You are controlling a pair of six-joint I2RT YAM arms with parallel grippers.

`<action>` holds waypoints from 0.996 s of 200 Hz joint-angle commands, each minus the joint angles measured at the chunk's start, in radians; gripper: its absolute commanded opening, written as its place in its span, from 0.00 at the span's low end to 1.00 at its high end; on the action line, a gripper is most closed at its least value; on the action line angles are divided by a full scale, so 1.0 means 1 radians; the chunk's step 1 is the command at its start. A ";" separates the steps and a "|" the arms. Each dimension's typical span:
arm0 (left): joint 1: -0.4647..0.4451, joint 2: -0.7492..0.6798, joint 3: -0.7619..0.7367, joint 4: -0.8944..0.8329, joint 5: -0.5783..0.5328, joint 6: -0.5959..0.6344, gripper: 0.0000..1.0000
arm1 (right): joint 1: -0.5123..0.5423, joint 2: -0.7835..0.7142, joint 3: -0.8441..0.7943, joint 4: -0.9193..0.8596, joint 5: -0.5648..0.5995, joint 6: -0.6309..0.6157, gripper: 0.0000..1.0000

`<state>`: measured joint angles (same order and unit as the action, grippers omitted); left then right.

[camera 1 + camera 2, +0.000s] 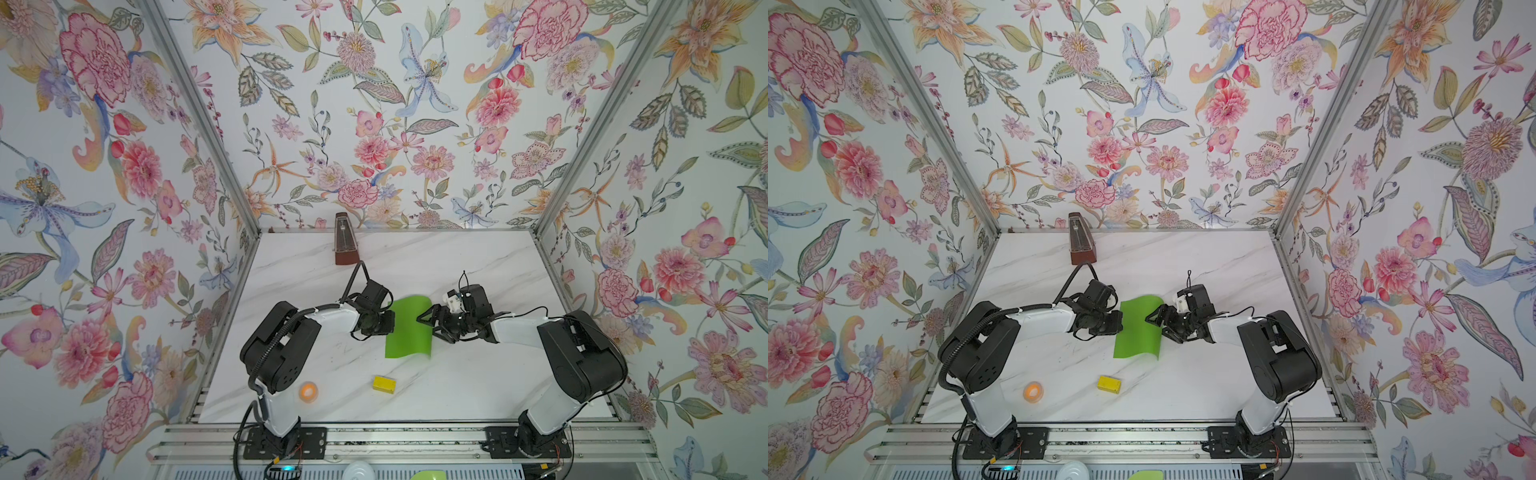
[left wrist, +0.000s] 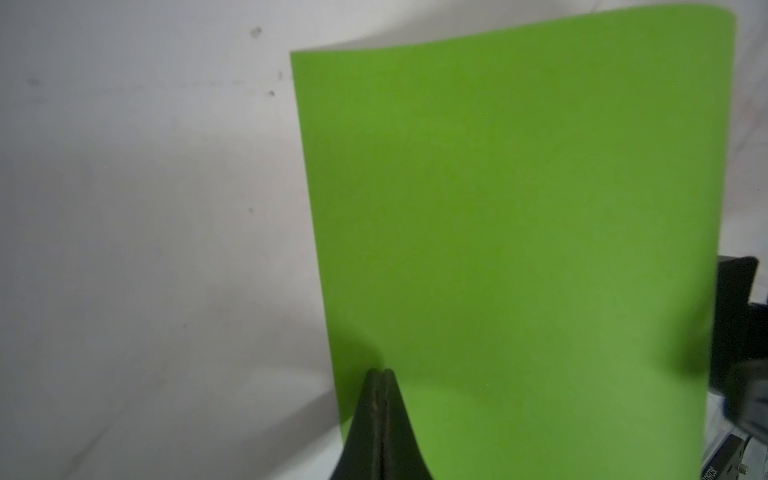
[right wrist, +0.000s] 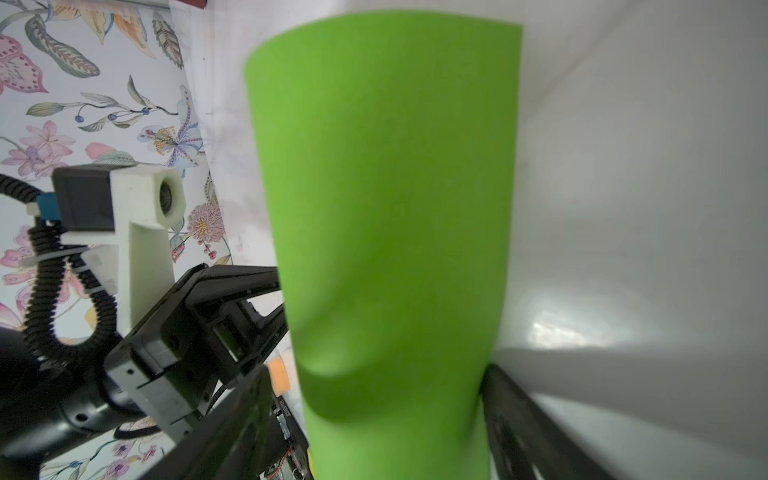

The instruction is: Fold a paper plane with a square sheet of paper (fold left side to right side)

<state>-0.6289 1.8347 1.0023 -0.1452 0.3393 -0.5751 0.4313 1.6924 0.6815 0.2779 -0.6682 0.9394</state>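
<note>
Now R hand [image 1: 427, 328] wide astride sheet [image 1: 405, 332]

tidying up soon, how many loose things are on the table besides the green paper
3: brown metronome at the back, yellow block near the front, orange roll front left. more may be hidden.

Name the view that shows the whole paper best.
A top view: the paper shows nearly whole, one edge curled up. Both wrist views show it close but cut off by the frame; the right wrist one shows a dent.
</note>
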 commanded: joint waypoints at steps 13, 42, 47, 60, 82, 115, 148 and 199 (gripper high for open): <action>-0.005 0.061 -0.010 -0.030 -0.005 -0.039 0.00 | 0.037 0.026 -0.106 0.201 -0.056 0.162 0.82; -0.001 0.067 -0.010 -0.031 -0.006 -0.044 0.00 | 0.042 0.023 -0.199 0.378 -0.083 0.270 0.83; 0.000 0.068 -0.010 -0.031 -0.005 -0.043 0.00 | 0.042 0.025 -0.208 0.408 -0.088 0.285 0.84; -0.001 0.073 -0.006 -0.034 -0.004 -0.043 0.00 | 0.041 0.040 -0.216 0.480 -0.107 0.316 0.84; 0.000 0.080 -0.004 -0.036 -0.002 -0.043 0.00 | 0.028 0.078 -0.205 0.572 -0.127 0.340 0.84; 0.003 0.078 -0.003 -0.043 -0.006 -0.042 0.00 | -0.050 0.118 -0.195 0.617 -0.124 0.332 0.84; 0.005 0.080 0.008 -0.054 -0.013 -0.040 0.00 | -0.112 0.077 -0.203 0.499 -0.126 0.268 0.81; 0.007 0.084 0.011 -0.056 -0.013 -0.045 0.00 | -0.184 -0.056 -0.216 0.152 -0.036 0.120 0.66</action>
<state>-0.6273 1.8633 1.0218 -0.1093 0.3614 -0.6113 0.2729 1.6775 0.4828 0.6094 -0.7467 1.1370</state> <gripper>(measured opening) 0.048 0.701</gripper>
